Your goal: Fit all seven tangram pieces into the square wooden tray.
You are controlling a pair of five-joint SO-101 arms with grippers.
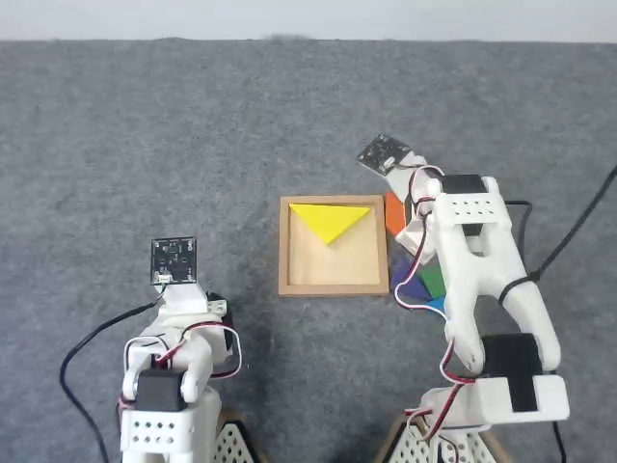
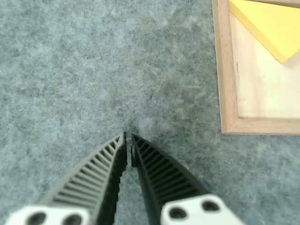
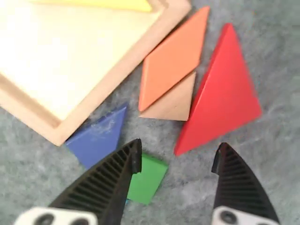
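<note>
The tray (image 1: 333, 289) lies on the grey bench (image 1: 145, 125) between the two arms, nearer the right one. Only the yellow triangle (image 1: 331, 220) is in it, with its long edge along the rim far from the arms and its point toward the tray's middle; the rest of the floor is bare wood. The left pincer (image 2: 127, 140) is closed, its tips all but touching, low over bare bench near a corner of the tray. The right pincer (image 3: 177, 157) is open with a wide gap between its fingers, and it hangs above the loose pieces that lie on the bench by the tray's right side. Among them the orange parallelogram (image 3: 173, 58) lies just beside the rim and touches the tan triangle (image 3: 173, 104). The red triangle (image 3: 220, 93) lies along their other side, very close to both. The blue triangle (image 3: 98, 136) rests against the outside of the rim near a corner. The green piece (image 3: 147, 180) is just beside it, partly hidden behind one finger of the right pincer.
</note>
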